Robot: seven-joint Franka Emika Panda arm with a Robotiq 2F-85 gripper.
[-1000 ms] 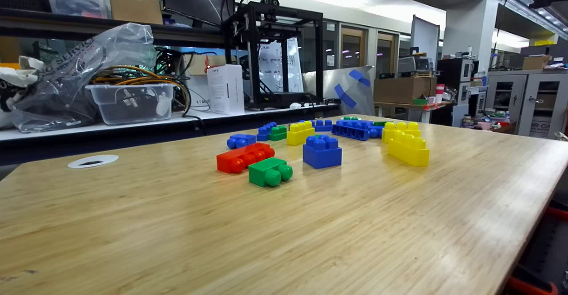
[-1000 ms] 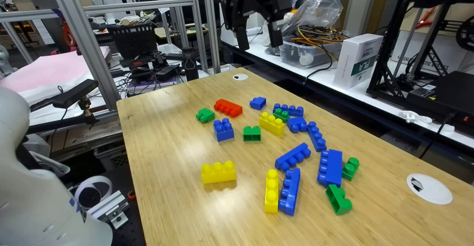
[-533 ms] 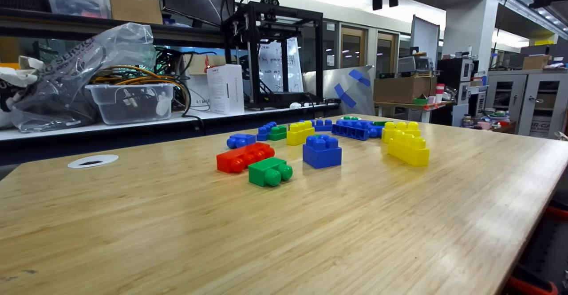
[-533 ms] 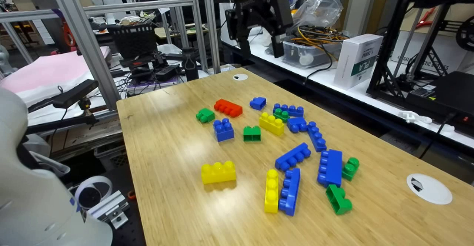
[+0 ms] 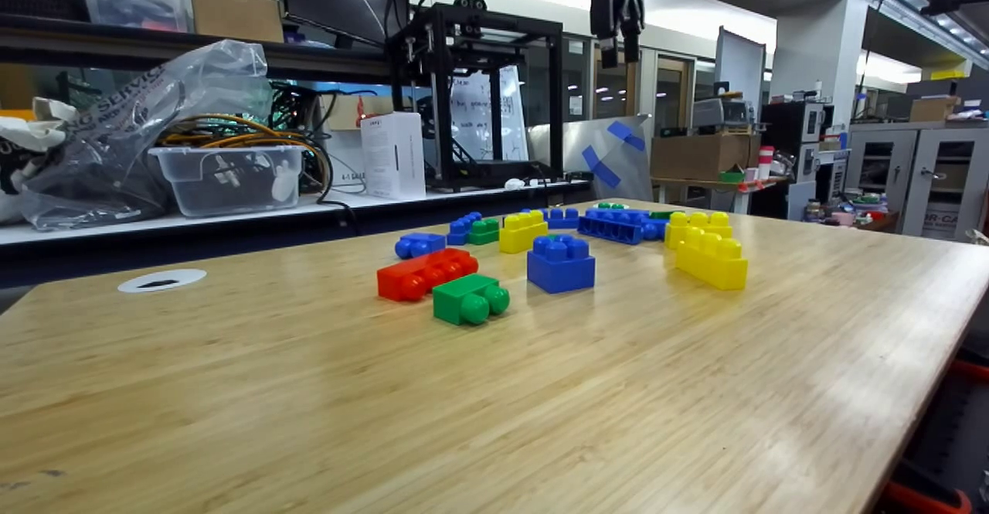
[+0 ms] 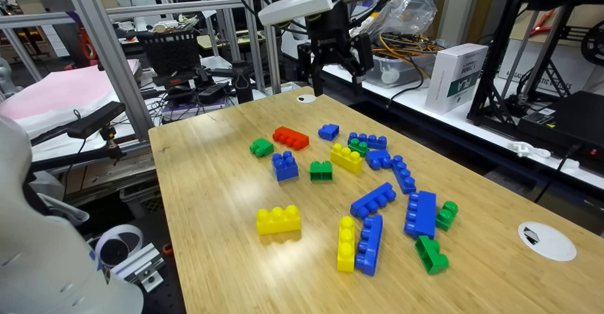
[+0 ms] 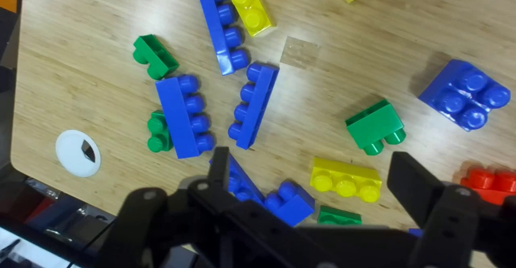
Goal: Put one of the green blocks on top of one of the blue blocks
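Note:
The blue block stands upright, studs up, on the table; it also shows in an exterior view and at the right of the wrist view. A chunky green block lies on its side beside it, studs pointing away; the wrist view shows it above the yellow brick. Another green block lies on its side near the red brick, also in an exterior view. My gripper hangs high above the table, also in an exterior view. In the wrist view its fingers are wide apart with nothing held.
A red brick, yellow bricks and several flatter blue bricks lie about the table. Smaller green bricks lie at the far side. A shelf with a 3D printer frame and a white box runs alongside.
My open gripper has come down and, in an exterior view, moved left, bringing more of the arm into view. The bricks have not moved.

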